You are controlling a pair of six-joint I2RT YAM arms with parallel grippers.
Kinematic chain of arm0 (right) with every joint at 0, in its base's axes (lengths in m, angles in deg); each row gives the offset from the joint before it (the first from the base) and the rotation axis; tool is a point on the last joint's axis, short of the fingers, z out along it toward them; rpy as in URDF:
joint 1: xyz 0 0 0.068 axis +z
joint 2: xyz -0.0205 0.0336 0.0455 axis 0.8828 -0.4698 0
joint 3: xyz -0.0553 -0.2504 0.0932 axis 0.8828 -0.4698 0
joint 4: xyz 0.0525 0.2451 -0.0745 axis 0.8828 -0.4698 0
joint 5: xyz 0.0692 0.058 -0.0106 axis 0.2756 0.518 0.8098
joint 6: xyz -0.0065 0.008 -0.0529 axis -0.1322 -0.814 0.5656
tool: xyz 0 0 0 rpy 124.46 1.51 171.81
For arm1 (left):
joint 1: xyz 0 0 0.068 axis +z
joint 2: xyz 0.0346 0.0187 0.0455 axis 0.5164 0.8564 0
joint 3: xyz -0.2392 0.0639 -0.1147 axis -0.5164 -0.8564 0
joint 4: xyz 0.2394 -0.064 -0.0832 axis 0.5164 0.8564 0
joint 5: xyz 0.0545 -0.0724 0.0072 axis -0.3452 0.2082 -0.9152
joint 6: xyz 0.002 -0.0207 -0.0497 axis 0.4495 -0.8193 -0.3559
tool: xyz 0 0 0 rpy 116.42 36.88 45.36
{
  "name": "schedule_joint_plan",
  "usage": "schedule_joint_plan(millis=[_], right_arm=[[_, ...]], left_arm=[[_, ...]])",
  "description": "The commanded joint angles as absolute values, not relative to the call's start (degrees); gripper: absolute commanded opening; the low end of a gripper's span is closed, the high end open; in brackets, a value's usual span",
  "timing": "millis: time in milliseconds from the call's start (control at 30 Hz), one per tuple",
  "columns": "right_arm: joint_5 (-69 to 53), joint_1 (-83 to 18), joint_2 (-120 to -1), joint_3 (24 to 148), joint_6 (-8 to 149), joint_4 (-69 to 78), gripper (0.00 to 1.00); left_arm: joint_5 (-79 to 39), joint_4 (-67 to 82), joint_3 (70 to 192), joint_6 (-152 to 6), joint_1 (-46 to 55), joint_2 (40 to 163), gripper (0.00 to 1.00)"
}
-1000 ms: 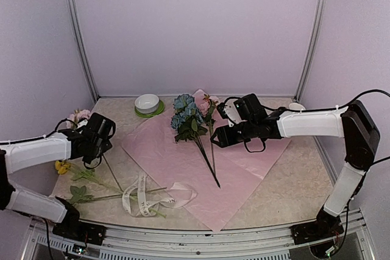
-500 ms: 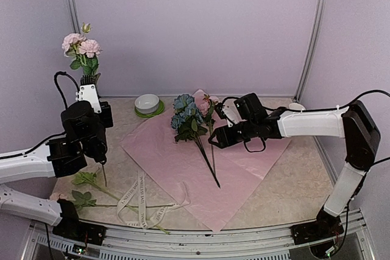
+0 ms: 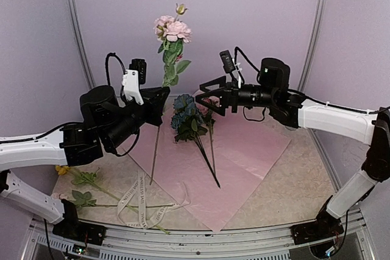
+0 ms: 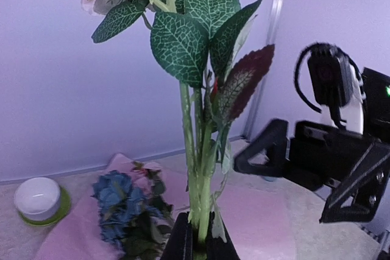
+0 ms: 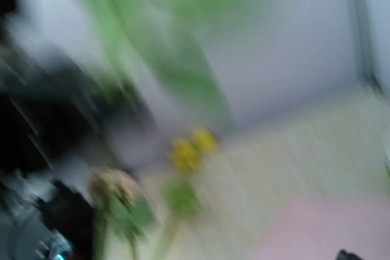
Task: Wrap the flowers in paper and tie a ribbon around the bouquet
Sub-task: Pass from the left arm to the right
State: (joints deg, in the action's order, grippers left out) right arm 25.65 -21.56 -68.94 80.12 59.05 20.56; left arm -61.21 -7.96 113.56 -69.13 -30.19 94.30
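Here, the left pincer (image 3: 157, 95) grips a pink flower (image 3: 172, 28) upright by its stem; the open right pincer (image 3: 211, 97) faces it from the right.

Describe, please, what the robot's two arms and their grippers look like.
The left arm and right arm both have smooth white tubular shells joined by bulky black joints. The left gripper and right gripper are black with angular fingers. Thin black cables loop over each wrist, and a small black camera sits above the right gripper. No markings are legible.
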Motion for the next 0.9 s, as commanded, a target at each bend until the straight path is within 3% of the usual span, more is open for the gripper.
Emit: schedule_joint_plan(millis=[0, 133, 267, 333, 400, 433, 467, 500, 533, 567, 600, 733, 867], right_arm=[[36.5, -21.3, -66.9, 81.4, 48.1, 41.1, 1.0], [36.8, -20.3, -69.0, 83.4, 44.5, 42.4, 0.98], [37.7, -19.3, -69.6, 82.2, 42.6, 46.0, 0.87], [37.9, -18.1, -69.8, 83.2, 44.5, 44.0, 0.59], [37.4, -17.7, -69.8, 83.7, 45.4, 42.3, 0.08], [36.7, -17.8, -69.3, 83.2, 45.1, 41.9, 0.0], [35.5, -18.0, -68.8, 82.7, 45.1, 40.9, 0.0], [33.9, -18.5, -68.3, 82.6, 45.5, 38.2, 0.0], [31.6, -19.2, -67.5, 83.1, 46.6, 34.0, 0.0], [28.6, -20.0, -67.1, 84.5, 48.3, 27.5, 0.0], [24.4, -20.9, -67.1, 86.4, 50.2, 20.5, 0.0], [8.7, -23.6, -70.4, 95.9, 59.4, -6.3, 0.0], [1.1, -24.3, -79.3, 107.3, 65.3, -25.9, 0.0]], left_arm=[[-38.3, -18.2, 114.0, -74.5, -32.4, 97.0, 0.0], [-35.1, -20.6, 115.6, -74.3, -35.0, 100.7, 0.0], [-33.2, -22.4, 115.7, -76.4, -35.0, 103.1, 0.0], [-32.0, -22.4, 115.9, -77.8, -34.9, 104.5, 0.0], [-31.1, -22.1, 116.4, -78.4, -34.9, 105.3, 0.0], [-31.7, -21.6, 116.7, -78.5, -34.9, 105.4, 0.0], [-33.3, -20.4, 116.9, -78.8, -34.9, 105.2, 0.02], [-36.3, -18.8, 117.1, -79.3, -34.8, 104.9, 0.26], [-40.3, -17.1, 117.1, -79.9, -34.7, 104.5, 0.61], [-45.2, -14.5, 117.1, -80.6, -34.6, 103.9, 0.86], [-49.5, -11.4, 117.0, -81.8, -34.3, 103.3, 0.97], [-64.4, 6.9, 117.7, -94.2, -29.2, 102.0, 0.99], [-66.7, 25.4, 116.6, -111.1, -22.1, 101.2, 0.98]])
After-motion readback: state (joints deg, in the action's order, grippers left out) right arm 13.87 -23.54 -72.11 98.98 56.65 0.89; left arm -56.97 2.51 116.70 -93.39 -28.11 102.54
